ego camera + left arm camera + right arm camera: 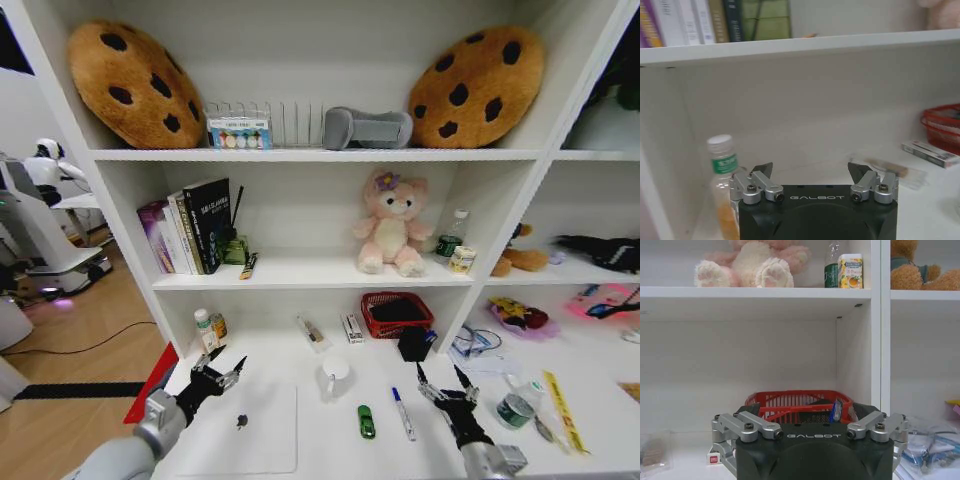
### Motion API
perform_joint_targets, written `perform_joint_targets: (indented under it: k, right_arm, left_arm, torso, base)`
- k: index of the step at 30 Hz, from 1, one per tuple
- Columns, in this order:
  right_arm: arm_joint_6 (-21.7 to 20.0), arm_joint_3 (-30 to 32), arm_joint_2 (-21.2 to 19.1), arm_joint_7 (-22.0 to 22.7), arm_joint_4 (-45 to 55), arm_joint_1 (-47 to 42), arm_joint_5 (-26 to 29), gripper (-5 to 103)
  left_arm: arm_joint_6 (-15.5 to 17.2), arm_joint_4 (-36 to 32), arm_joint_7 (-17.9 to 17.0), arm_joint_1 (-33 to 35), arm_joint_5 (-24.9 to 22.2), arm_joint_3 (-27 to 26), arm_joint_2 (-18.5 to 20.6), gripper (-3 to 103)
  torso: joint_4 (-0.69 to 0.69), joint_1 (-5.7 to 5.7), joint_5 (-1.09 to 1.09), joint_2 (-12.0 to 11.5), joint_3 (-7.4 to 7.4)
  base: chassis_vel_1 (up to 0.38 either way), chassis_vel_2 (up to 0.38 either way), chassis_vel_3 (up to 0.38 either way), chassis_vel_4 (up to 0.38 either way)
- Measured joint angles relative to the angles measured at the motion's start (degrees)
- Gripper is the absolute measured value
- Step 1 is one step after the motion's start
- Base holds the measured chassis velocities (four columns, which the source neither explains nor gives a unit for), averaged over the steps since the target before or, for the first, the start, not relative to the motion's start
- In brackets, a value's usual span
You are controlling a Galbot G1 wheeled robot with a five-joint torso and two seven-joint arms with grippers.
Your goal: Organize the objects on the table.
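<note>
Low in the head view, the left gripper (222,373) and right gripper (446,388) are both hovering released, grasping nothing, so sorting is seemingly just beginning. Between them the laptop (245,430), green toy car (366,421) and marker (403,413) are lying on the table (340,450); the next move likely calls for descending onto one

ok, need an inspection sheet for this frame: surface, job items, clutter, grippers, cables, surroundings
Surface: white desk under white shelving.
Job's things: laptop lies flat in front of the left gripper; green toy car and blue-capped marker lie on the desk between the grippers; black pen cup stands beside the red basket.
Clutter: bottle, white cup, small boxes and packets, goggles, a can.
Grippers: left gripper open, above the laptop's far edge; right gripper open, right of the marker.
Cables: black cable on the floor, left.
Surroundings: books, plush bear, cookie cushions on shelves; another robot at left.
</note>
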Motion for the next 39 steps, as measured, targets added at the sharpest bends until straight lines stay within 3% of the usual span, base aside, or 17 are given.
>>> perform_joint_targets:
  k: [1, 3, 4, 11, 26, 37, 39]
  right_arm:
    - [-0.1, 0.4, -1.0, 0.0, 0.2, -0.3, 0.4, 100]
    - [-0.2, 0.6, -2.0, 0.1, 0.2, -0.4, 0.8, 100]
    - [-0.3, 0.8, -3.4, 0.0, 0.2, -0.4, 1.3, 100]
    - [-2.3, 0.1, -5.5, 0.6, 0.6, 0.8, 2.8, 100]
    - [-3.4, -0.9, -7.3, 1.0, 1.1, 0.5, 2.9, 100]
    - [-3.5, -5.4, -1.7, 0.5, 3.9, -3.1, -0.9, 100]
    - [-2.9, -8.2, 0.6, 0.2, 4.3, -4.8, -5.4, 100]
  left_arm:
    - [-0.1, 1.3, 0.8, -0.3, -1.4, -2.5, -2.0, 90]
    - [-0.2, 2.4, 1.0, -0.8, -2.5, -4.6, -3.4, 90]
    - [-0.4, 3.9, 1.5, -1.4, -4.4, -7.8, -5.2, 98]
    - [-1.8, 9.2, 3.3, -2.6, -9.1, -15.5, -9.6, 100]
    - [-4.8, 8.5, 5.2, -0.4, -3.6, -13.0, -15.6, 100]
    - [-4.8, 8.4, 5.2, -0.4, -3.4, -12.8, -15.6, 100]
    - [-4.8, 8.3, 5.2, -0.4, -3.3, -12.8, -15.5, 100]
  torso:
    - [-0.02, 0.0, 0.0, 0.0, 0.0]
    - [-0.02, 0.0, -0.01, 0.0, 0.0]
    - [-0.03, 0.0, -0.01, 0.0, 0.0]
    - [-0.02, 0.01, 0.01, 0.0, 0.01]
    - [-0.01, 0.01, 0.0, 0.0, 0.01]
    - [-0.02, 0.01, -0.01, 0.0, 0.0]
    - [-0.02, 0.01, -0.01, 0.0, 0.0]
  base:
    - [0.0, 0.0, 0.0, 0.0]
    - [0.0, 0.0, 0.0, 0.0]
    - [0.0, 0.0, 0.0, 0.0]
    - [0.0, 0.0, 0.0, 0.0]
    - [0.0, 0.0, 0.0, 0.0]
    - [0.0, 0.0, 0.0, 0.0]
    - [0.0, 0.0, 0.0, 0.0]
